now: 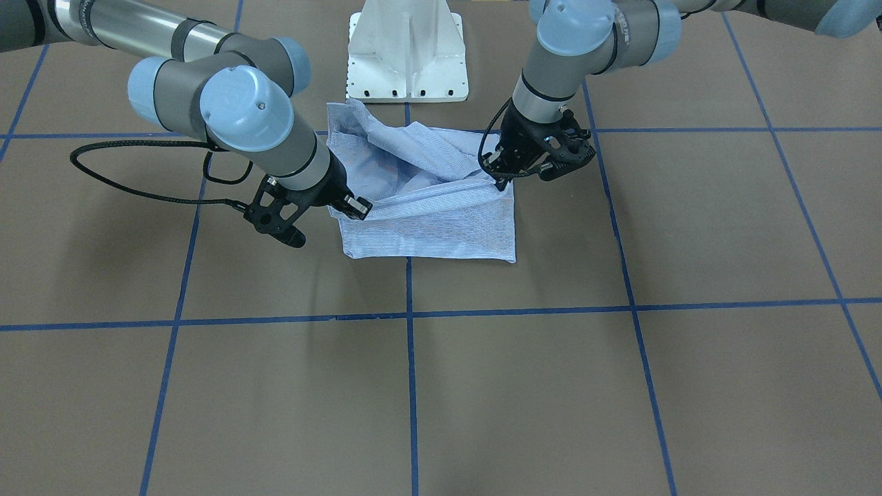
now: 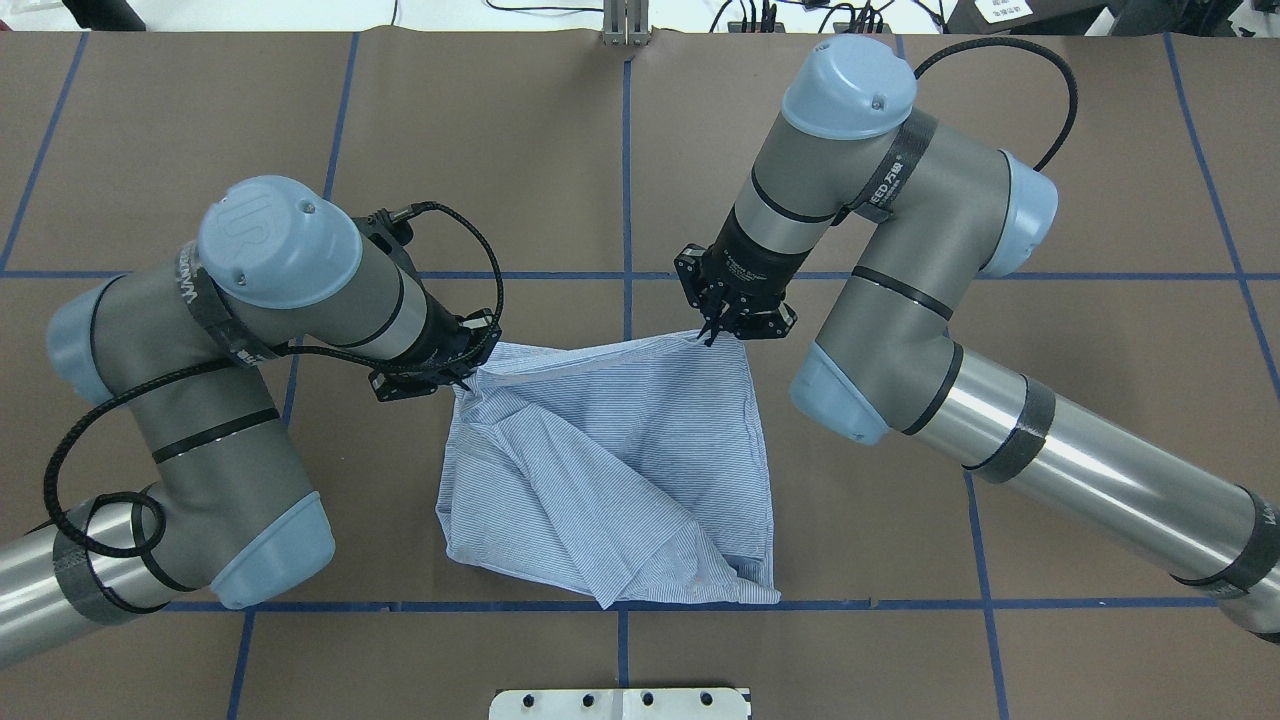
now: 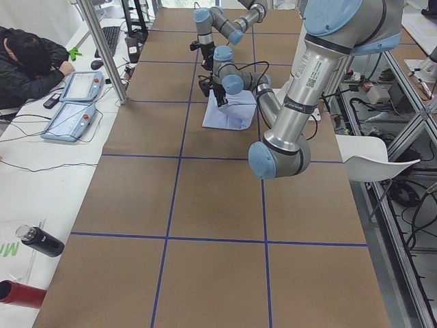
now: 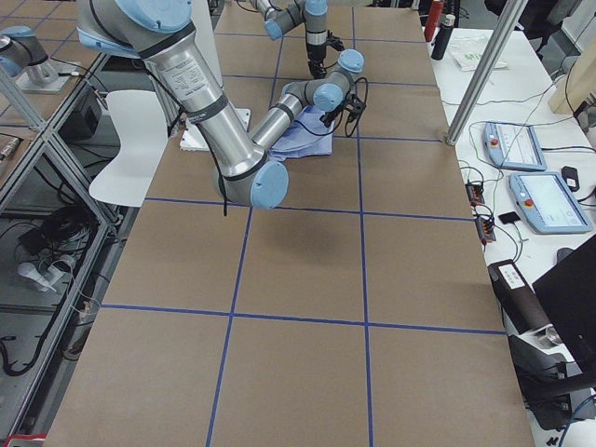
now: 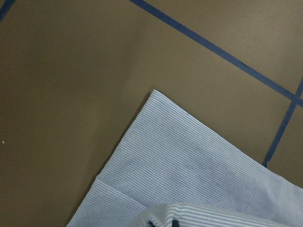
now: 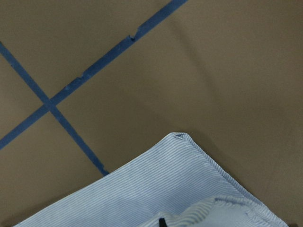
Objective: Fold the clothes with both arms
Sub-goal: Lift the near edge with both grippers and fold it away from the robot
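The light blue striped shirt [image 2: 620, 470] lies partly folded at the table's middle, also seen in the front view [image 1: 441, 227]. My left gripper [image 2: 455, 378] is shut on the shirt's far left corner, and shows on the right of the front view [image 1: 499, 180]. My right gripper [image 2: 712, 335] is shut on the far right corner, and shows on the left of the front view [image 1: 355, 207]. Both hold a raised fold of cloth just above the flat lower layer. Both wrist views show that flat layer's corner [image 5: 189, 175] [image 6: 165, 189] below the held fold. Collar, pocket and buttons are hidden.
The white pedestal base [image 1: 406, 62] stands just behind the shirt. Blue tape lines [image 2: 625, 180] cross the brown table cover. A side bench with control tablets [image 3: 75, 102] and a seated person [image 3: 31, 65] runs along the far side.
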